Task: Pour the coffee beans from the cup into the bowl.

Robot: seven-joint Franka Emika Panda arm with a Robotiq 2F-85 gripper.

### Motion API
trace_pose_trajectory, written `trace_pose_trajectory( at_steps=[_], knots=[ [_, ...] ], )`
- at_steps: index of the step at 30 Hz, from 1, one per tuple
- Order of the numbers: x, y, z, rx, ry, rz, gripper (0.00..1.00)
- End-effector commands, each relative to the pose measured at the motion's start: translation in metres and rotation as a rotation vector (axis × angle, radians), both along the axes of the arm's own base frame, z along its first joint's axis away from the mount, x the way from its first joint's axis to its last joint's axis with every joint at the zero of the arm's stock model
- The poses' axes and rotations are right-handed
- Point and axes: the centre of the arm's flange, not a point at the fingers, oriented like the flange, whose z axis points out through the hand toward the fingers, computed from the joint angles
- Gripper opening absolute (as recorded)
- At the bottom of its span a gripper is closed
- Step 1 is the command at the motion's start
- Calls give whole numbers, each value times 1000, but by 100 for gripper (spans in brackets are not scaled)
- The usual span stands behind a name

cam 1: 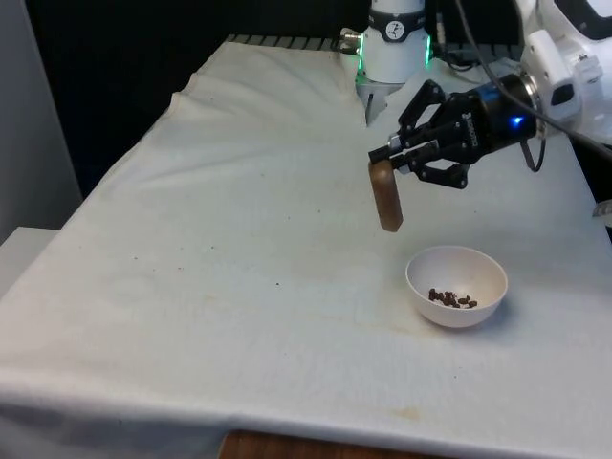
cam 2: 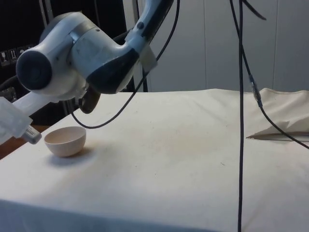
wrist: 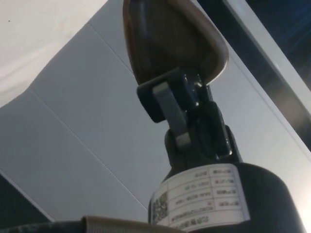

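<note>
A: Anything near the bowl (cam 1: 457, 285)?
B: No other objects on the cloth beside it. White bowl sits toward the table's near edge, at the front view's right, with a small cluster of coffee beans (cam 1: 452, 299) in its bottom. In the side view the arm's big joint housing (cam 2: 72, 53) covers most of the gripper, and black cables (cam 2: 240, 116) hang down across the table.

A: Surface?
B: Table (cam 1: 220, 287) under a white cloth, wrinkled, with faint brownish stains around the middle. Wood shows under the cloth at the near edge. The cloth is bunched in a fold (cam 2: 285, 128) at the far end. Black curtains behind in the front view, pale cabinet doors in the side view.

A: The cup?
B: Brown cup (cam 1: 385, 196), held in the air above the table, just past the bowl and slightly to the front view's left of it, not touching it. It's tipped hard, free end pointing down toward the cloth. Wrist view shows its brown wall and paler rim (wrist: 177, 41).

A: Fingers?
B: Black gripper (cam 1: 394, 161) turned sideways, fingers narrow, pinched onto the cup's wall at its upper end. One finger pad (wrist: 167, 104) lies flat against the cup.
</note>
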Motion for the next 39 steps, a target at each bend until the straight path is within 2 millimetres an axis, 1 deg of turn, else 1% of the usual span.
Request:
trace_pose_trajectory(
  at_steps=[1, 3, 4, 6, 11, 12, 19, 20, 27, 28, 31, 36, 37, 39],
  knots=[
    [-1, -3, 2, 24, -2, 7, 1],
    [0, -3, 0, 10, -2, -3, 1],
    [-2, -9, 0, 39, -6, 1, 1],
    [-2, -12, -1, 49, -9, -3, 1],
    [-3, -20, -3, 78, -21, -13, 1],
    [-1, -20, -4, 60, -21, -21, 1],
    [-5, -29, 3, 106, -36, -33, 1],
    [-3, -28, 1, 86, -34, -39, 1],
    [-10, -35, 11, 130, -50, -51, 1],
    [-8, -34, 9, 111, -47, -58, 1],
    [-12, -36, 14, 142, -58, -60, 1],
    [-15, -34, 16, 170, -74, -81, 1],
    [-14, -34, 15, 151, -71, -85, 1],
    [-15, -34, 17, 181, -80, -88, 1]
  ],
)
